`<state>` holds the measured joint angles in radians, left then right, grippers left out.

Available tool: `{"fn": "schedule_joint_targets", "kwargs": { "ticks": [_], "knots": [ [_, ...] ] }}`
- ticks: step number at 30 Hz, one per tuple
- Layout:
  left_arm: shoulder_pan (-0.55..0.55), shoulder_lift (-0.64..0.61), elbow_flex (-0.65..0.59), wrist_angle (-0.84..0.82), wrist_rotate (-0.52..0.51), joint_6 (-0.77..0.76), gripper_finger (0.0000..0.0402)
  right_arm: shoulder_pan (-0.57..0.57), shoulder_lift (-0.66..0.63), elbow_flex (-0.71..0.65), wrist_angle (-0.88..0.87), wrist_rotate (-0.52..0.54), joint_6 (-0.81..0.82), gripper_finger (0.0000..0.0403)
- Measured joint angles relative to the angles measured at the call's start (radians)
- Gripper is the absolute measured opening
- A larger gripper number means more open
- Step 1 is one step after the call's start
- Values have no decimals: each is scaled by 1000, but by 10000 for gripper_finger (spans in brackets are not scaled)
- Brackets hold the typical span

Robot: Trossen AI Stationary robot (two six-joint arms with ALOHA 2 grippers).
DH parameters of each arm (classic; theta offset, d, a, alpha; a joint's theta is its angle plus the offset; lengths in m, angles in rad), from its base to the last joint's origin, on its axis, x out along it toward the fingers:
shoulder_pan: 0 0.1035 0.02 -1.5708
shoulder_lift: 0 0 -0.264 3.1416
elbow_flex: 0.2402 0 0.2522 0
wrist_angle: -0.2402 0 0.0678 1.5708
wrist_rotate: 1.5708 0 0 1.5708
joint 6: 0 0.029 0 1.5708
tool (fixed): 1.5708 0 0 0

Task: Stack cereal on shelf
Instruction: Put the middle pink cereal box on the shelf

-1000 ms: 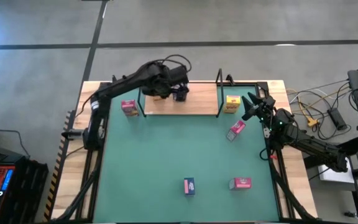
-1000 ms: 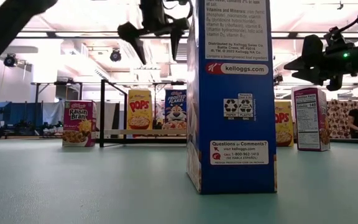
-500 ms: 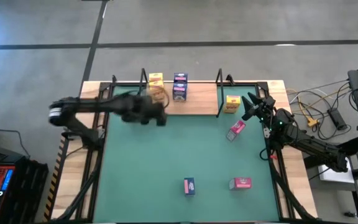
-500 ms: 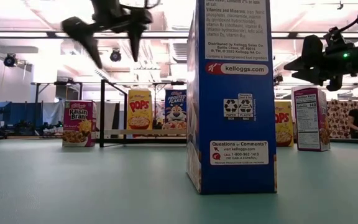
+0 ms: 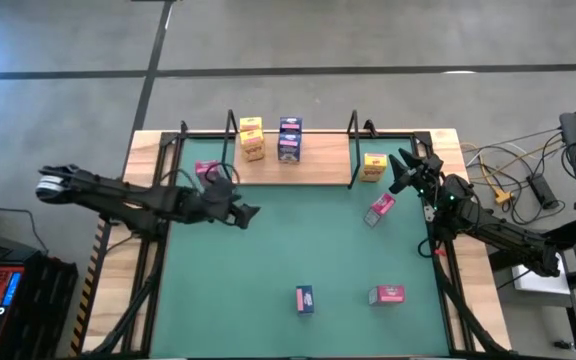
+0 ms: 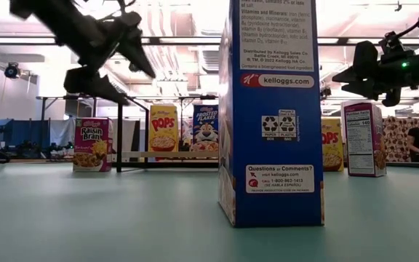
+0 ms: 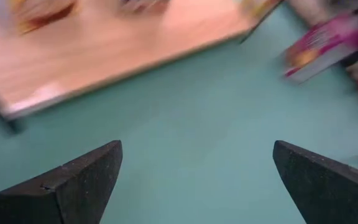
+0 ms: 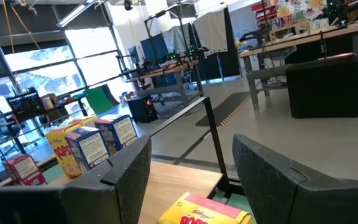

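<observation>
The shelf (image 5: 320,166) is a light wood board with black wire uprights at the table's far edge. Two yellow boxes (image 5: 252,138) and two blue boxes (image 5: 290,138) stand upright on it; the low view shows the front ones as the yellow box (image 6: 163,128) and blue box (image 6: 205,126). On the green mat, one pink box (image 5: 206,172) sits left of the shelf, a yellow box (image 5: 373,167) right of it, and a pink box (image 5: 380,208) nearer. My left gripper (image 5: 244,212) hovers open over the mat near the shelf's left end. My right gripper (image 5: 402,170) waits open beside the right yellow box (image 8: 207,210).
A blue box (image 5: 305,299) and a pink box (image 5: 386,294) stand near the mat's near edge; the blue one (image 6: 271,109) fills the middle of the low view. Bare mat (image 5: 288,240) lies between them and the shelf. Cables lie off the table's right side.
My left gripper has pulled back from over the shelf toward the near edge, and its arm has swung out to the left. Its fingers stayed open. The yellow and blue boxes on the shelf, covered by the arm before, now show. The right arm kept still.
</observation>
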<state>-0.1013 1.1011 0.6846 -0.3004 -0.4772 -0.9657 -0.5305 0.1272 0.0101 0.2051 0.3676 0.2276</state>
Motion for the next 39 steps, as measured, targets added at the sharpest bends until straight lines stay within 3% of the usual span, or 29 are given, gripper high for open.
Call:
{"fn": "schedule_joint_targets", "kwargs": {
  "ticks": [2,7,9,18,26,32,39],
  "knots": [
    [-1,-39,-78,154,0,85,400,0,0,0,1,0,0,215],
    [-2,-136,-260,436,1,532,400,0,0,0,0,0,0,215],
    [1,-163,-323,560,-11,634,400,0,0,0,1,0,0,215],
    [-3,-201,-496,837,34,623,400,0,0,0,0,0,0,215],
    [-4,-201,-674,1260,99,811,400,0,0,0,1,0,0,215],
    [-5,-221,-669,1291,104,885,400,0,-1,0,-1,0,0,215],
    [-5,-367,-675,1309,104,992,400,0,0,0,-10,0,0,215]
  ]
}}
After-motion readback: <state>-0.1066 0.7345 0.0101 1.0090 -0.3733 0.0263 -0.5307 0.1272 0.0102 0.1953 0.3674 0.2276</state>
